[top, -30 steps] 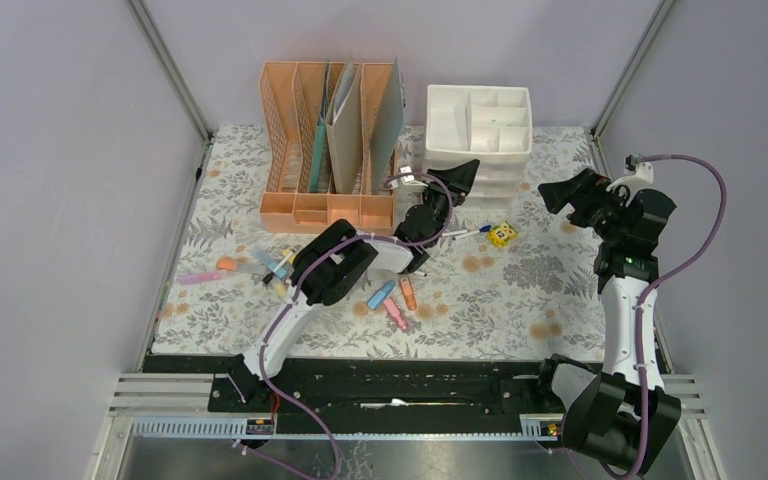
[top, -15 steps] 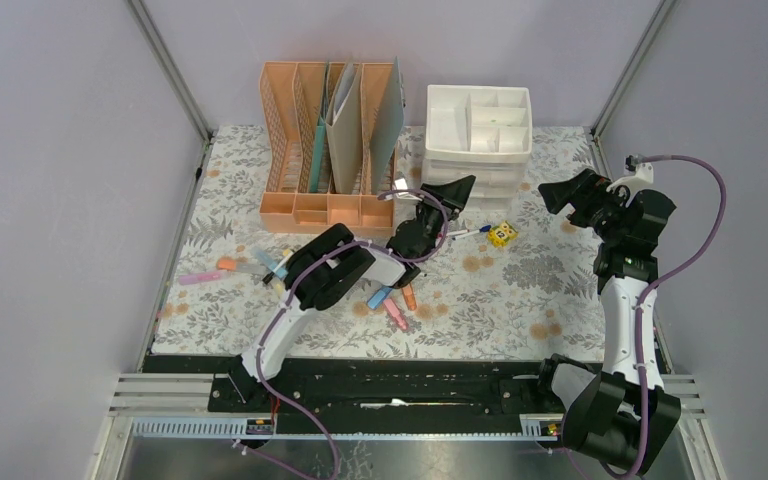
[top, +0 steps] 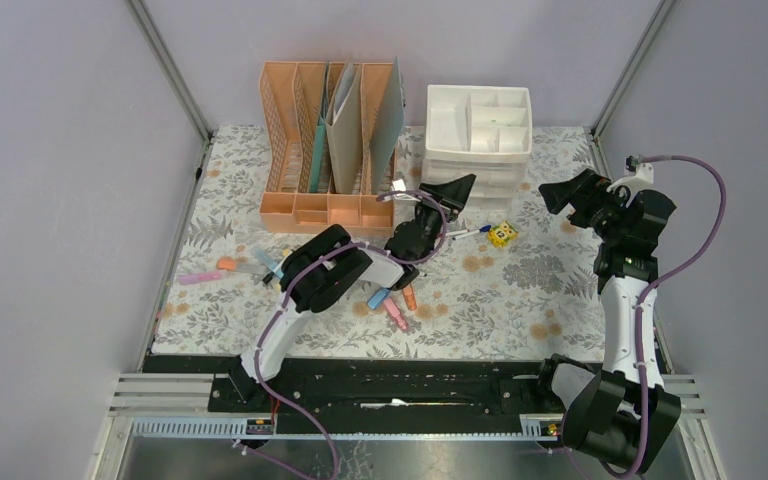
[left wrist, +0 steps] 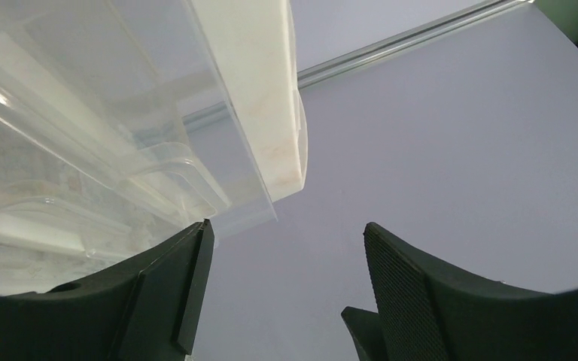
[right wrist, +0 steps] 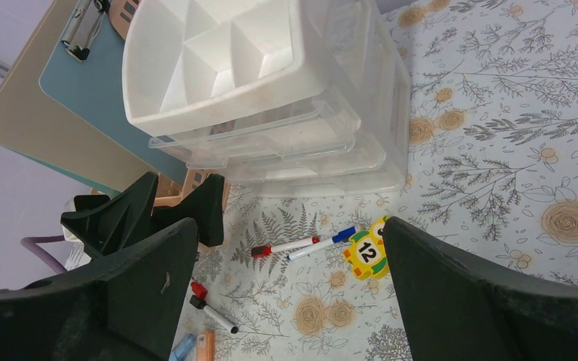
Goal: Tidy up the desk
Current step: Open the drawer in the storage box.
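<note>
Table (top: 530, 300): fills the floor of the grey-walled bay, from the back wall to the black rail carrying the arm bases; pale cloth printed with grey fern leaves and small orange flowers.
Edges: walls run close along the left, back and right sides; metal posts rise at both back corners.
Open room: bare cloth across the near right part, and a strip left of the file rack.
File rack (top: 305, 150): peach, slotted, at the back left of centre, folders upright in its right slots.
Drawer unit (top: 478, 130): white, just right of the rack, divided tray on top.
Left end effector (top: 450, 192): before the drawer fronts, fingers parted, nothing between them.
Right end effector (top: 565, 192): right of the drawers, spread wide, empty.
Loose pens (top: 390, 298): scattered centre and left.
Yellow tile (right wrist: 366, 254): numbered 12, beside two markers.
</note>
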You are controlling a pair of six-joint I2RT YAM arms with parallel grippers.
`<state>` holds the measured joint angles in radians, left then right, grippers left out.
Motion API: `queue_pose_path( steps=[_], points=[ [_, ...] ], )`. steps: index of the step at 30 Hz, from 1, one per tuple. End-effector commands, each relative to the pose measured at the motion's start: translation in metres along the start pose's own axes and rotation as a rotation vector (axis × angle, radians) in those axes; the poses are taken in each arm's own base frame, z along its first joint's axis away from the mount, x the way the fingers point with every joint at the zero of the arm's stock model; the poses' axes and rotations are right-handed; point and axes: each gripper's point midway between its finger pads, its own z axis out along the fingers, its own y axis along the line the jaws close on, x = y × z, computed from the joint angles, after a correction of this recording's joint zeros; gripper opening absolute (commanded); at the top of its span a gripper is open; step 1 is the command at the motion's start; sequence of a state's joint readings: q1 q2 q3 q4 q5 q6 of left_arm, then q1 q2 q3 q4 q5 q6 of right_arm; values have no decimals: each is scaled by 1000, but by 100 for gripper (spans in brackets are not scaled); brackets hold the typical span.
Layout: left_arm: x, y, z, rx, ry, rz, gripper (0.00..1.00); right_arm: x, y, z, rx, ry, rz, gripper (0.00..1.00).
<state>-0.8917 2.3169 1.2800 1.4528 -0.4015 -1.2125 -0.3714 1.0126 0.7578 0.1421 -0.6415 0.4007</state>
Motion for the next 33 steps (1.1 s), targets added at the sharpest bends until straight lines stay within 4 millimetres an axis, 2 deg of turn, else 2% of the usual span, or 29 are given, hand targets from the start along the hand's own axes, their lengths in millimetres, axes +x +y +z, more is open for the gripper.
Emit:
queue_pose_path(
  steps=[1,14,26,33],
  points=[
    [-20,-30,12,34,-64,-60,78,-10,3,1,-22,-31,-31,100],
    [-23,-22,40,37,-71,-62,76,-9,2,2,-27,-27,-28,100],
    [-12,-6,32,-44,-32,-48,81,-9,3,1,-29,-29,-28,100],
    [-12,5,41,-75,-48,-38,82,-9,3,1,-27,-29,-28,100]
  ],
)
